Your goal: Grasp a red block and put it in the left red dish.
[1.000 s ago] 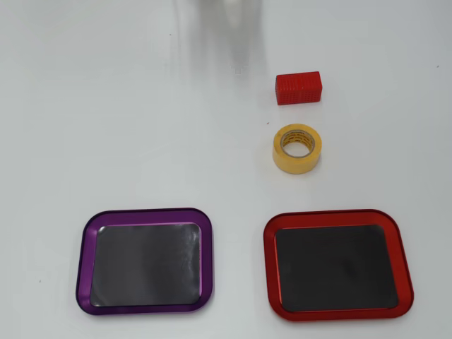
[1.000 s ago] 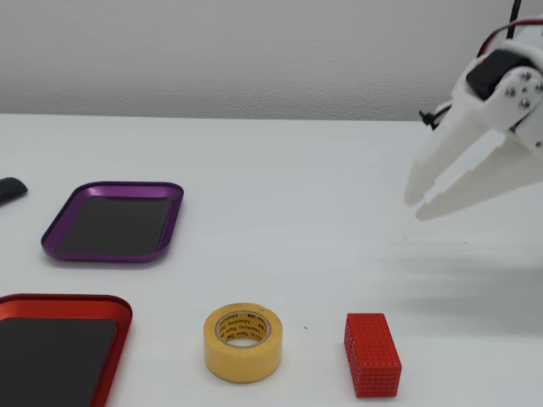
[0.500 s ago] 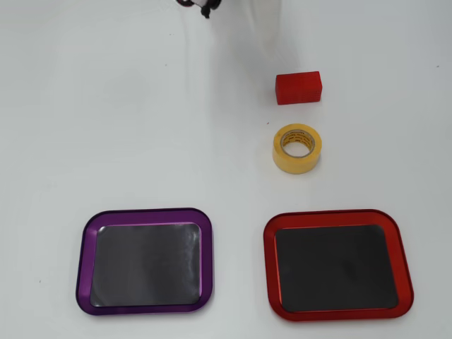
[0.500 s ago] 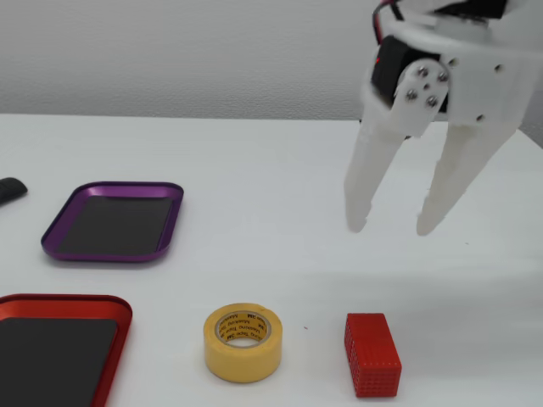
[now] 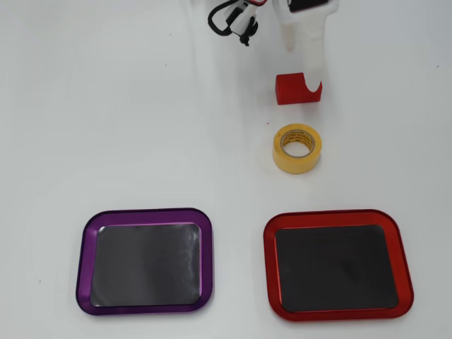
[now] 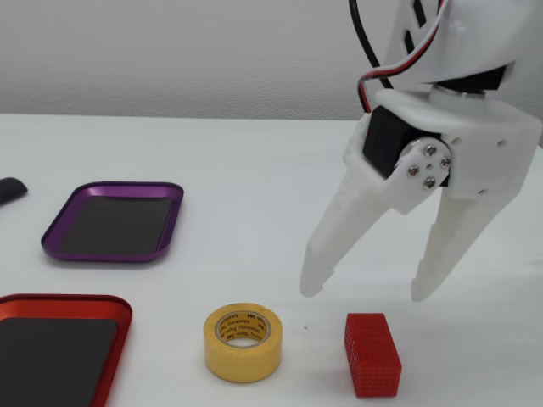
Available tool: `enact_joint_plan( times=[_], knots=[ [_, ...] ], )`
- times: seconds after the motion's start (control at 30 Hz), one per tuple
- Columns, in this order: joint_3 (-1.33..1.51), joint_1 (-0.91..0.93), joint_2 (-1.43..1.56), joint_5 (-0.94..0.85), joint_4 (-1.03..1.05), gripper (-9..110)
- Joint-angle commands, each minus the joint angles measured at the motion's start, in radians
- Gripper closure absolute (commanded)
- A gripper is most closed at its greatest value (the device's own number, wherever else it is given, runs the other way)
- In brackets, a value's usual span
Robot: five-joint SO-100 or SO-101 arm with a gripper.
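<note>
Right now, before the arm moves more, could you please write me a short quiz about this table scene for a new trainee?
1. True or false: the gripper is shut on the red block.
2. In the fixed view, what stands between the red dish and the red block?
A. the purple tray
B. the yellow tape roll
C. nothing
3. Fill in: both trays are ____ inside.

Key
1. False. The jaws are open and hang above the block, apart from it.
2. B.
3. Empty: only the dark flat floors show.
</note>
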Motion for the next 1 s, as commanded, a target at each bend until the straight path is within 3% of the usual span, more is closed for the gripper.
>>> enact_joint_plan(
  times=[0.0, 0.4, 0.83, 0.97],
  knots=[
    [0.072, -0.006, 0.005, 0.006, -0.071, 72],
    [0.256, -0.006, 0.003, 0.048, -0.259, 72],
    [0.259, -0.063, 0.002, 0.044, -0.302, 72],
    [0.259, -0.075, 0.0, 0.038, -0.319, 78]
  ],
)
